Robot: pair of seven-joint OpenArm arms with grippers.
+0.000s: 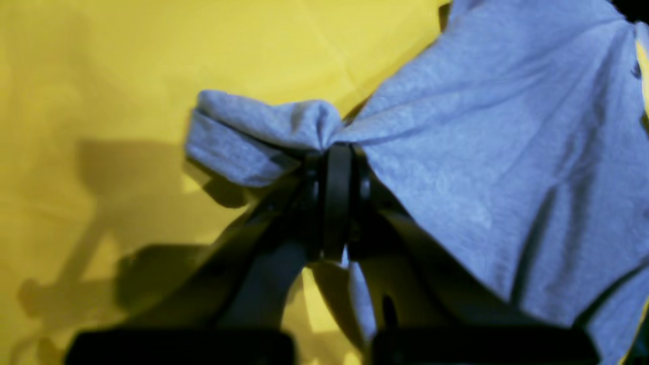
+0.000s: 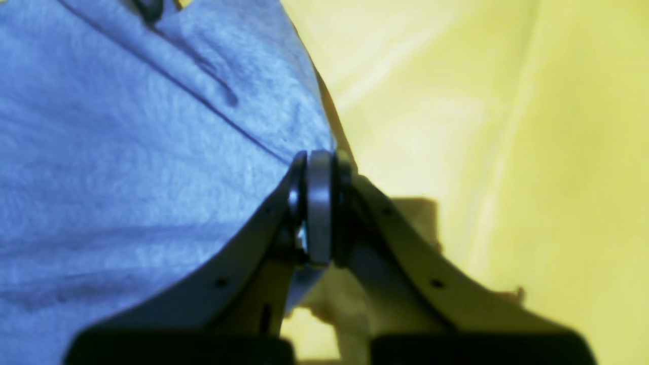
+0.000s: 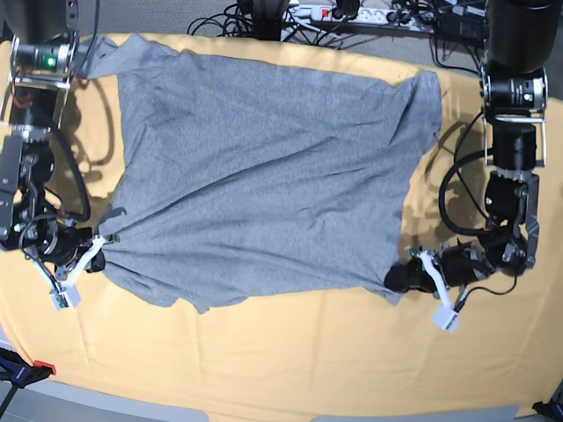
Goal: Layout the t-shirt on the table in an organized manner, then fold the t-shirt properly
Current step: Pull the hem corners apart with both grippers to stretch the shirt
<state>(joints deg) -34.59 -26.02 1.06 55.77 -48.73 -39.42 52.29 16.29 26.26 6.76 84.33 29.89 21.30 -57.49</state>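
The grey t-shirt (image 3: 264,176) lies spread over the far half of the yellow table (image 3: 281,360), its plain side up and creased toward both lower corners. At its near right corner, my left gripper (image 3: 398,278) is shut on a bunched fold of the t-shirt (image 1: 304,121); in the left wrist view the left gripper (image 1: 335,152) pinches cloth well above the table (image 1: 101,76). My right gripper (image 3: 102,245) is shut on the shirt's near left edge. The right wrist view shows the right gripper (image 2: 319,165) closed on the t-shirt (image 2: 127,152) over the table (image 2: 507,101).
Cables and a power strip (image 3: 352,13) run along the table's far edge. Both arm bases stand at the far corners. A red-tipped clamp (image 3: 40,367) sits at the near left corner. Bare yellow cloth stretches from the shirt to the near table edge.
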